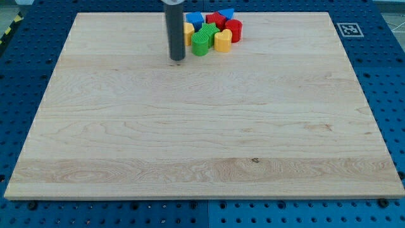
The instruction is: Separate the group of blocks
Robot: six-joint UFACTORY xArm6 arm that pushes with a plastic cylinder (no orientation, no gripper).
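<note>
Board: a pale wooden board (pixel 202 126) fills most of the frame, on a blue perforated base (pixel 19 57).
Marker: a black-and-white tag (pixel 347 29) sits on the base at the upper right.
Rod: a dark straight rod (pixel 174 28) comes down from the top edge, left of centre.
My tip: my tip (pixel 177 59) rests on the board just left of the cluster, near the green block but apart from it; it is a bare rod end with nothing to open, close or hold.
Cluster: the blocks are packed together at the top centre of the frame, touching one another.
Front row: green block (pixel 202 42), yellow block (pixel 222 40).
Right side: red cylinder (pixel 234 30).
Back row: blue block (pixel 195 19), red block (pixel 214 19), blue triangular block (pixel 224 14).
Left edge: a second yellow block (pixel 188 33), partly hidden by the rod.
</note>
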